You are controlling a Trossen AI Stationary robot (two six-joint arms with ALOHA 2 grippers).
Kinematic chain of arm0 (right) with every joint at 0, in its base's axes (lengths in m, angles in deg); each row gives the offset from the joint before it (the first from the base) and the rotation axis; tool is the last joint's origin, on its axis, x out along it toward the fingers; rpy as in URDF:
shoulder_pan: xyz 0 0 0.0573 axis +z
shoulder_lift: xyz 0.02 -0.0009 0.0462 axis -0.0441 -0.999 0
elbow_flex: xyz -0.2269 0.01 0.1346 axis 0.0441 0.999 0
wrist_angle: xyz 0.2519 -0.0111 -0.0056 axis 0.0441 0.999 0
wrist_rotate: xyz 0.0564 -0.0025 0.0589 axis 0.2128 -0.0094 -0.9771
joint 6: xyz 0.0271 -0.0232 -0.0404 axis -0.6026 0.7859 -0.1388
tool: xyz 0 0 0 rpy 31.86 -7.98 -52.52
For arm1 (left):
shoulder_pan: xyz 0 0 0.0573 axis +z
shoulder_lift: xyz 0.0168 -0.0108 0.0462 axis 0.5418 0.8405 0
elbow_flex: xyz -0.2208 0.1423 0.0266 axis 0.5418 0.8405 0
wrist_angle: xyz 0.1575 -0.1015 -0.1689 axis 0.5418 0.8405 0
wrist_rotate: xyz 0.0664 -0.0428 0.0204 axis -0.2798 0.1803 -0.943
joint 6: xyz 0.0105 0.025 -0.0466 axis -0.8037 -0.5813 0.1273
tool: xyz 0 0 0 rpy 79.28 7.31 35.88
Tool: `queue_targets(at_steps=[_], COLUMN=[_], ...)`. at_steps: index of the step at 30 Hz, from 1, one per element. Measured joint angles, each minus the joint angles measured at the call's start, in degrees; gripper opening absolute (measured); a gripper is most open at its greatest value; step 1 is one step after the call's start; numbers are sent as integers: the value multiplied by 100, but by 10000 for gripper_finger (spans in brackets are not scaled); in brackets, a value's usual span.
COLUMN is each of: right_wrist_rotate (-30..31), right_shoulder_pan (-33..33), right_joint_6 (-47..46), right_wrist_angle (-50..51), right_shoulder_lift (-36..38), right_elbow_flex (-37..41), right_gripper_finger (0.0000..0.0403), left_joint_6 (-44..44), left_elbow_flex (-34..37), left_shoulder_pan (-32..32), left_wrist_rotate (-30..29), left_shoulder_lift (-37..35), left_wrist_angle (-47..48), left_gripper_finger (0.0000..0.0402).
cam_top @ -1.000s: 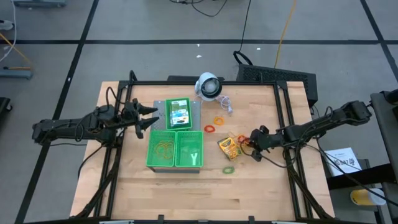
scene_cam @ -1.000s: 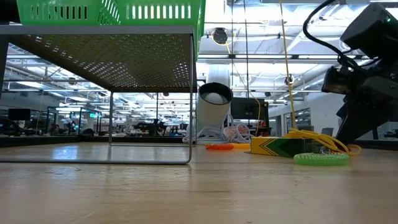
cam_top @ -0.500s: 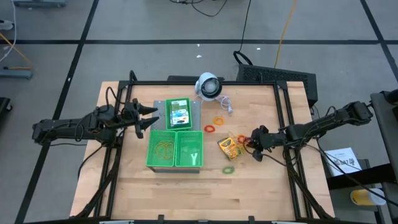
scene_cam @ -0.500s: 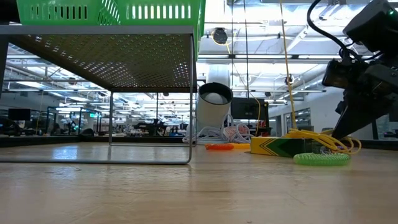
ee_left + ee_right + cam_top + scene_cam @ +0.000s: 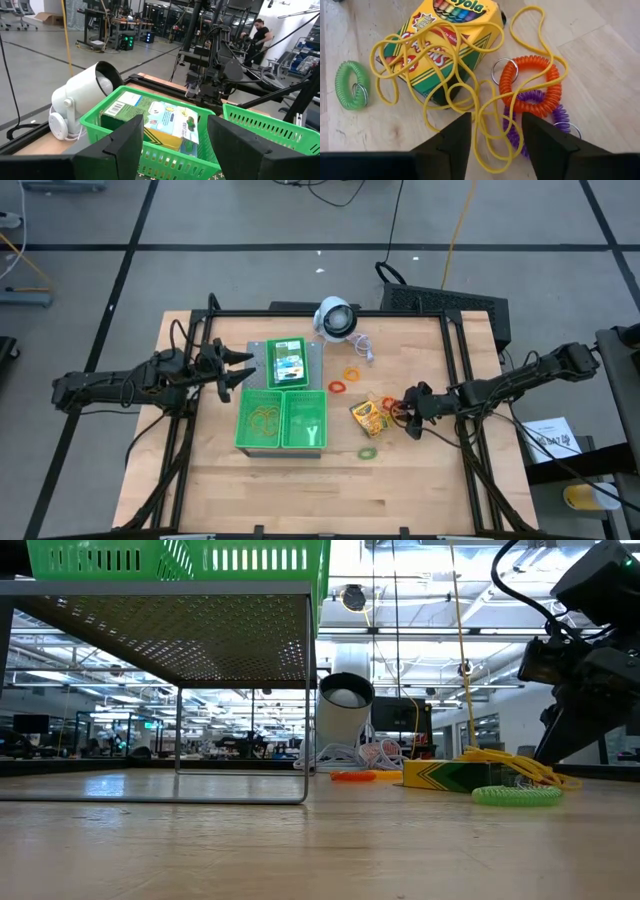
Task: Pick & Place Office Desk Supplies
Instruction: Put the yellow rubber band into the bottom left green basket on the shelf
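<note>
Right claw (image 5: 492,132) released above yellow bands (image 5: 470,95) tangled over crayon box (image 5: 445,45). Risk: snagging several loops, dragging box. Left claw (image 5: 172,142) released, waiting.

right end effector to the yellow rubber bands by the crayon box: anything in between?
Nothing visible. The right end effector hangs open directly over the tangled yellow rubber-band loops, which drape over the yellow-and-green cardboard crayon box and the orange coiled key ring.

Wooden table (image 5: 210,465), green trays (image 5: 281,420), crayon box (image 5: 367,417), coil bands (image 5: 368,452), white device (image 5: 336,319)
</note>
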Motion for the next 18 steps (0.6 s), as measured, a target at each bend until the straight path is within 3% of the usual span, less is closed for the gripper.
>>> queue_targets(at_steps=[4, 18], right_wrist_rotate=[2, -23], right_shoulder_pan=[-68, -243], right_joint_6=[-101, -108], right_wrist_angle=[0, 26], right_shoulder_lift=[0, -2], right_elbow_flex=[0, 0], right_gripper_finger=[150, 21], left_joint_6=[-4, -77], left_elbow_flex=[1, 0], left_shoulder_pan=[0, 0], left_wrist_rotate=[2, 4], left_shoulder_lift=[0, 0], left_wrist_angle=[2, 4], left_gripper_finger=[230, 230])
